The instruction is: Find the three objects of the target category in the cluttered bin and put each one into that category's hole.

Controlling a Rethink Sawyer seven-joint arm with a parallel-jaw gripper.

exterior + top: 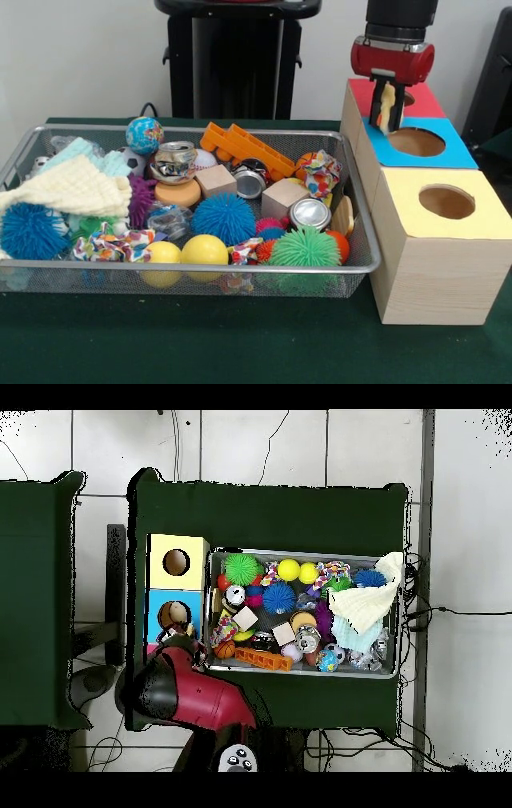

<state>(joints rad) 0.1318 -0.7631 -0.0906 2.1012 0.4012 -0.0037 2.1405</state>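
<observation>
Dark green cloth covers the table [240, 344], with a pale wall behind and the black pedestal [236, 60] at the far side. Between the jaws of the gripper [387, 108] hangs one small pale yellowish soft thing [388, 102], pinched by the black fingers [398, 112] closed narrowly on it; whether it is an animal toy cannot be told. Directly below the jaws lies the blue-panelled box, its hole [409, 99] just beside the gripper. Three wooden boxes stand in a row: beyond the red one, toward the camera, come the blue-panelled box [416, 142] and the yellow-panelled box [444, 232], each with one round opening. Off to the side of the jaws sits one wire mesh bin [192, 272], touching the boxes. Among its clutter show two yellow balls [204, 250], two crushed cans [310, 214], two wooden cubes [283, 197], one globe ball [144, 134] and one cream cloth [76, 190].
</observation>
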